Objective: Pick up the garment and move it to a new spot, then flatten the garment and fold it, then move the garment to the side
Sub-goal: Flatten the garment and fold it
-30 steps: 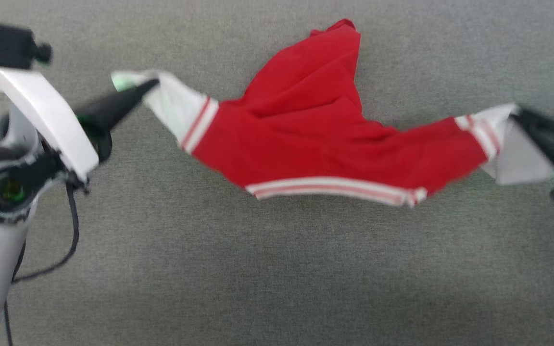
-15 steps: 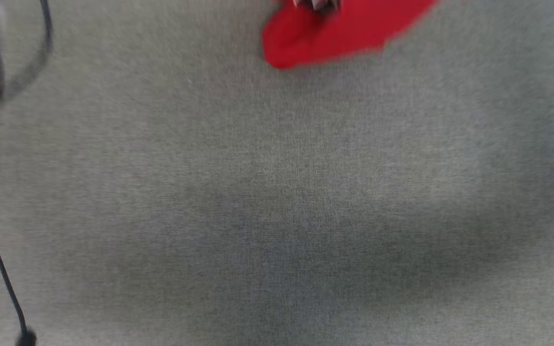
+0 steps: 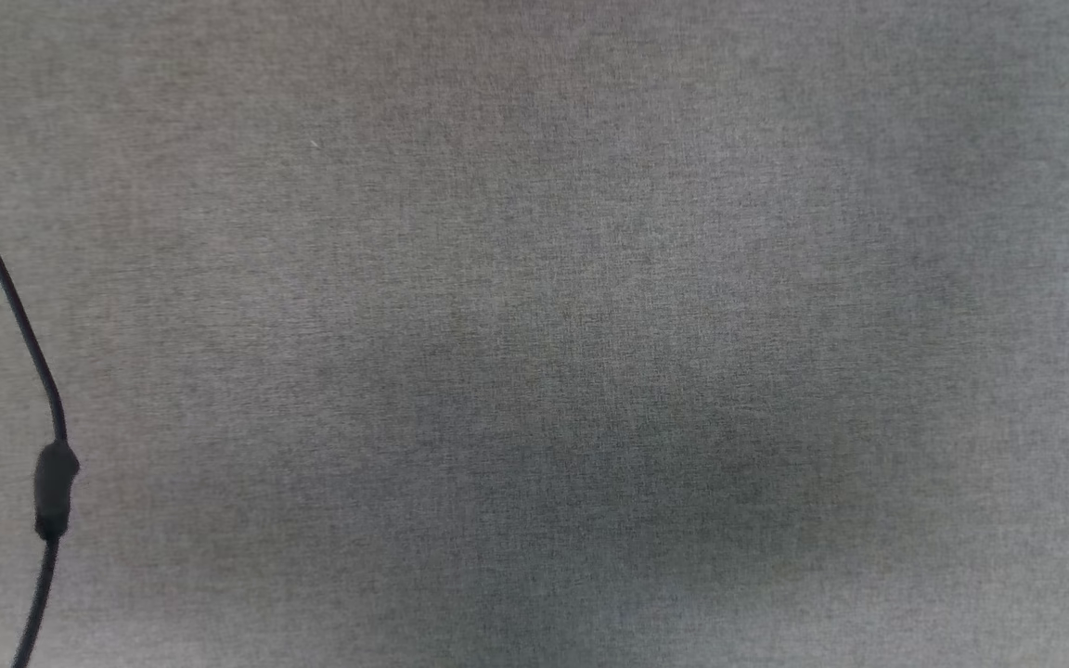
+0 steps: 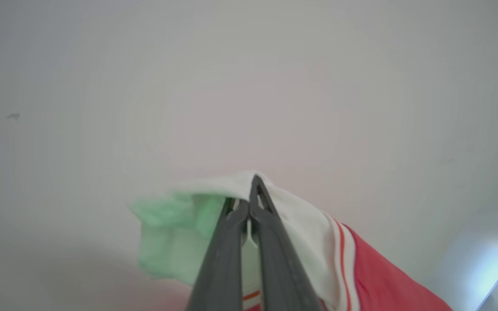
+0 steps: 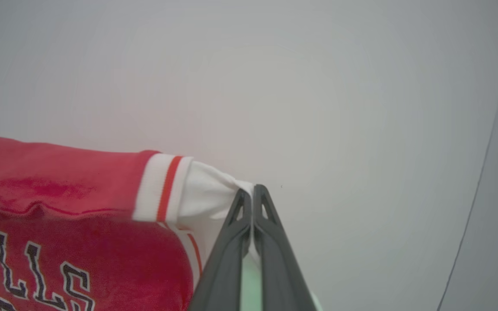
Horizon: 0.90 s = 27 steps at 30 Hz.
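The garment (image 5: 67, 203) is bright red with white cuffs, red stripe trim and black-and-white lettering. My right gripper (image 5: 253, 192) is shut on its white sleeve end, the red body hanging to the left in the right wrist view. In the left wrist view my left gripper (image 4: 251, 194) is shut on the other white sleeve end of the garment (image 4: 314, 229), which has a pale green part to the left of the fingers. The cloth is held up in front of a pale wall.
The head view looks down on a grey cloth-like table top. A thin black cable (image 3: 24, 343) with a small dark plug (image 3: 54, 487) runs along its left edge. A soft shadow lies on the table top at lower middle.
My arms have lifted the garment, so it and both arms have slid out of the top of the head picture. Both grippers were shut on the sleeve ends a second ago and still are.
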Motion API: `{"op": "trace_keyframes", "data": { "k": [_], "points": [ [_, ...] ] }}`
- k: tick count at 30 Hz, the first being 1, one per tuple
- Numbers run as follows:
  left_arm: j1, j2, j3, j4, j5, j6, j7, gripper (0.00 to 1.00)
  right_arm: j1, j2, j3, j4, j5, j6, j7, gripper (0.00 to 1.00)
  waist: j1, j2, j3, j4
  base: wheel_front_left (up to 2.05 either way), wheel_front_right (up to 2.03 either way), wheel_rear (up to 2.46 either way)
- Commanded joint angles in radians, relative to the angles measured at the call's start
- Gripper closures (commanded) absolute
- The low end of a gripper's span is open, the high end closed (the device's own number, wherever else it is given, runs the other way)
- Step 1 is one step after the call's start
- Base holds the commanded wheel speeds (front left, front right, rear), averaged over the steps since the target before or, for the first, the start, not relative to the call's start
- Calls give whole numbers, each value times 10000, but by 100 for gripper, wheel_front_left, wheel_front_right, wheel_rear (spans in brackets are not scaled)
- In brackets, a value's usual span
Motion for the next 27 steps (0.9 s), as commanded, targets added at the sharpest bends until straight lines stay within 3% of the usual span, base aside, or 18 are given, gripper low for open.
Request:
{"op": "trace_keyframes", "data": {
  "k": [1,6,10,14,20,27],
  "points": [
    [167,-121,-20,317,-215,-56,307,100,35,-31,236,337,83,-5,-55,100,-1,0,-148,46,0,0,0],
    [1511,-2,-578,-296,-954,-93,1369,100,991,-452,1429,674,863,-5,510,100,-1,0,-348,169,0,0,0],
    [4333,575,-1078,-1906,-2086,-98,2268,100,3048,-1175,2664,-219,1996,-5,1416,100,-1,0,-605,264,0,0,0],
    [6814,1048,-1518,-3271,-2931,-100,2931,100,5044,-1972,3181,-1520,2860,-5,2229,100,-1,0,-833,371,0,0,0],
    [10045,2128,-2235,-5336,-3597,-99,3678,100,8175,-3240,3049,-3940,3787,-5,3509,100,-1,0,-1295,501,0,0,0],
    [13066,3626,-3131,-7703,-3708,-100,4140,100,11895,-4203,1676,-6570,4618,-5,5209,100,-1,0,-1915,588,0,0,0]
  ]
}}
